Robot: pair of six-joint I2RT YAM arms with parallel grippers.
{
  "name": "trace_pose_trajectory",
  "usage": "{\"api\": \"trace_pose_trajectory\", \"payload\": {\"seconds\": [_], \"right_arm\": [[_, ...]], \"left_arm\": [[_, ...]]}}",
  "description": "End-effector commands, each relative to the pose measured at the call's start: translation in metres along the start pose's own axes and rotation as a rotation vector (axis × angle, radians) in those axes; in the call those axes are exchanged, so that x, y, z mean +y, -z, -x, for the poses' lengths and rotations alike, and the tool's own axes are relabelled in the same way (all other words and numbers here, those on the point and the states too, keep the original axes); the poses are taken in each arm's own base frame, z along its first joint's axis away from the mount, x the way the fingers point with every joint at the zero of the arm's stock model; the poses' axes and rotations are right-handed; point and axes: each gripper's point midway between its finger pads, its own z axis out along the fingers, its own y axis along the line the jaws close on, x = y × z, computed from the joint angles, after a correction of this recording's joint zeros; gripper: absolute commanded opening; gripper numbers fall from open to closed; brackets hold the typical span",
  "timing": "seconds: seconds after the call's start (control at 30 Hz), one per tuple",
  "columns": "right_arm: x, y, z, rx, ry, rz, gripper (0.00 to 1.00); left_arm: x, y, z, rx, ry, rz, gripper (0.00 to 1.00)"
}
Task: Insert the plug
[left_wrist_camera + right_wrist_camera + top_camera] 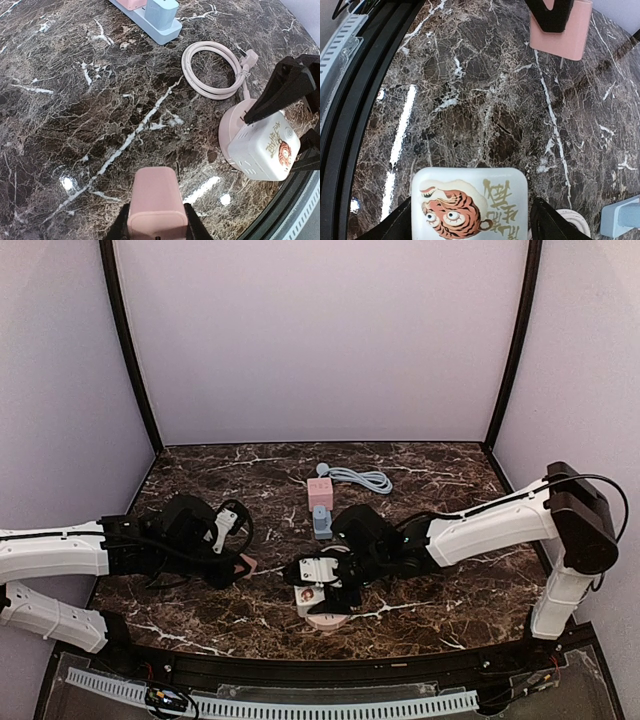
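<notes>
My left gripper is shut on a pink plug, held low over the marble table; its jaws press both sides of the plug in the left wrist view. My right gripper is closing on a white cube plug with a tiger print, which sits on a round pink base. The right jaws flank the cube. The pale blue power strip lies behind, with a pink plug and a blue plug seated in it. The held pink plug also shows in the right wrist view.
A coiled pink cable lies between the strip and the round base. The strip's pale blue cord runs back right. The black front rail borders the near table edge. Booth walls close in the sides and back.
</notes>
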Motion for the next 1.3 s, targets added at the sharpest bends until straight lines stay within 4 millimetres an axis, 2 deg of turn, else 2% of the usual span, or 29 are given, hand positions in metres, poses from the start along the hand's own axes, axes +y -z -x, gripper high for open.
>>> {"api": "trace_pose_trajectory", "payload": {"seconds": [0.0,0.1,0.17,0.3,0.37,0.53,0.77,0.9,1.0,1.1,1.27], "right_arm": [[0.001,0.003,0.009,-0.044,-0.006,0.064,0.67],[0.002,0.005,0.017,-0.073,-0.013,0.084,0.48],[-0.001,0.004,0.018,-0.081,-0.028,0.078,0.42],[-0.009,0.001,0.02,-0.093,-0.077,0.037,0.39],[-0.023,0.001,0.026,-0.119,-0.121,-0.03,0.4],[-0.067,0.001,0.038,-0.171,-0.36,-0.225,0.42],[-0.097,-0.012,0.039,-0.191,-0.664,-0.465,0.41],[-0.101,-0.024,0.044,-0.213,-0.749,-0.493,0.43],[-0.102,-0.027,0.045,-0.215,-0.768,-0.494,0.48],[-0.103,-0.018,0.053,-0.231,-0.751,-0.491,0.58],[-0.104,0.0,0.066,-0.264,-0.728,-0.471,0.81]], "left_arm": [[0.0,0.003,0.003,-0.023,-0.001,-0.012,0.01],[0.0,0.003,0.004,-0.027,-0.002,-0.009,0.01],[0.0,0.003,0.004,-0.028,-0.002,-0.007,0.01],[0.0,0.004,0.008,-0.032,-0.002,-0.002,0.01],[0.002,0.005,0.009,-0.028,-0.001,0.011,0.01],[0.008,0.011,0.014,-0.034,0.008,0.055,0.01],[0.018,0.025,0.023,-0.038,0.013,0.118,0.01],[0.016,0.031,0.026,-0.04,0.017,0.109,0.01],[0.011,0.032,0.027,-0.034,0.022,0.087,0.01],[0.005,0.031,0.027,-0.023,0.027,0.057,0.01],[-0.001,0.03,0.032,-0.015,0.027,0.033,0.01]]}}
